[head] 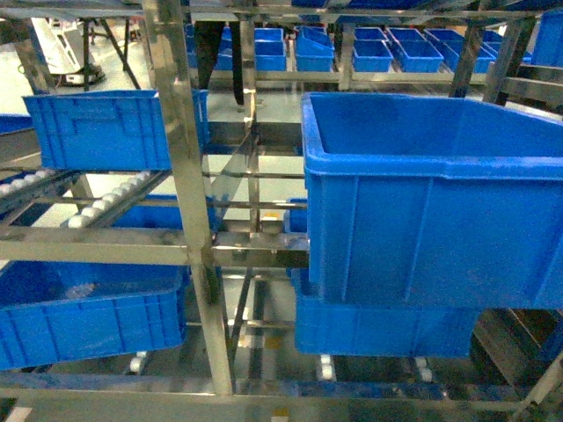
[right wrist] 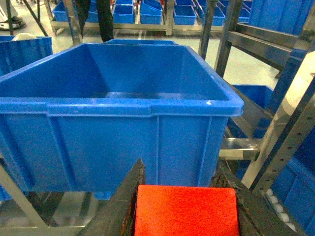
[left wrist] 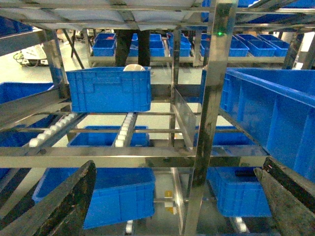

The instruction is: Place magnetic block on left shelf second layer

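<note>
The magnetic block point(right wrist: 186, 211), a plain red cube, fills the bottom of the right wrist view, and my right gripper point(right wrist: 182, 177) is shut on it with a dark finger on each side. Directly ahead of the block, slightly higher, stands the large deep blue tub point(right wrist: 147, 105) of the left shelf second layer point(head: 422, 163), its inside bare as far as I can see. My left gripper point(left wrist: 177, 196) is open and holds nothing, its fingers point(left wrist: 64, 201) spread wide in front of a steel upright point(left wrist: 209, 123). Neither gripper shows in the head view.
Shiny steel uprights point(head: 189, 193) and rails point(head: 132, 246) cross close in front. A smaller ribbed blue crate point(left wrist: 108, 88) with a white object sits on roller tracks point(left wrist: 123, 132) to the left. More blue tubs point(head: 88, 316) sit on the lower tier, and several small bins point(head: 387, 53) stand far behind.
</note>
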Tool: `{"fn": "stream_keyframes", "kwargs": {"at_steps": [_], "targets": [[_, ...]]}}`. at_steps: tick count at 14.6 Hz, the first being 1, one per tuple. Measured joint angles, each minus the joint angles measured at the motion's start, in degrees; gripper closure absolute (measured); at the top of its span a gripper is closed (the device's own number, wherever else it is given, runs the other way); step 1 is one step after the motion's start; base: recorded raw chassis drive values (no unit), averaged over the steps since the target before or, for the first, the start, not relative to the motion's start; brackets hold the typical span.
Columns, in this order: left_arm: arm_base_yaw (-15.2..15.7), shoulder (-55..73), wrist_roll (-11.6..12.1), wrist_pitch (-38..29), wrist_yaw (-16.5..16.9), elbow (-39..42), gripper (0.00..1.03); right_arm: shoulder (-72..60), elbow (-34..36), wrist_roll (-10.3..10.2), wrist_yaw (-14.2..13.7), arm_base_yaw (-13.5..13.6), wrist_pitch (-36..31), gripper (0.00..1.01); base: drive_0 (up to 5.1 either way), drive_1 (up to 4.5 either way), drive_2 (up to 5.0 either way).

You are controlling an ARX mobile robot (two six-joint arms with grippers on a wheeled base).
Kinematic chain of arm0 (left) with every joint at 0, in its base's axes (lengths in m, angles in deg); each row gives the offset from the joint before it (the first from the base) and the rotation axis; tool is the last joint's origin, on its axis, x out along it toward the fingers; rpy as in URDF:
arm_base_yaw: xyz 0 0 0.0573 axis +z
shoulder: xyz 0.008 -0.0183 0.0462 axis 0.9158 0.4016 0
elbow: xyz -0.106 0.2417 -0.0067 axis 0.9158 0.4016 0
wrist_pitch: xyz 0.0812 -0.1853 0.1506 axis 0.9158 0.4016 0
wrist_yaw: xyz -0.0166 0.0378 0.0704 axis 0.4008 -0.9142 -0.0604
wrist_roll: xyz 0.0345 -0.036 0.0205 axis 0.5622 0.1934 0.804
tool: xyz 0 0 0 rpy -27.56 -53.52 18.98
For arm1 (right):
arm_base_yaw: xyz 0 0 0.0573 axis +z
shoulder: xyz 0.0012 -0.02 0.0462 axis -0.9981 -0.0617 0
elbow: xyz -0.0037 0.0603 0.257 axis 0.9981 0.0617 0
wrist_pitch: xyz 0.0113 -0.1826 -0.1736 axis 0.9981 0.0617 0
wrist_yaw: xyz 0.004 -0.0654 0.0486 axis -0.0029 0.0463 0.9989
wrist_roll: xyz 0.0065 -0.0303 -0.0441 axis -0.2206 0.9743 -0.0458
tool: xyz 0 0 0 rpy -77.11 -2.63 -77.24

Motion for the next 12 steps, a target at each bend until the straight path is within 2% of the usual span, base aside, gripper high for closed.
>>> {"fn": "stream_keyframes", "kwargs": {"at_steps": [10,12], "targets": [[0.00,0.00,0.00,-0.02,0.09,0.00,0.05,0.00,0.00,0.00,0.00,0.00,-0.11,0.67,0.1,4.45,-4.2],[0.00,0.00,0.00,-0.02,0.09,0.00,0.05,0.02,-0.07,0.00,0.00,0.00,-0.17,0.67,0.0,0.00,0.0]]}}
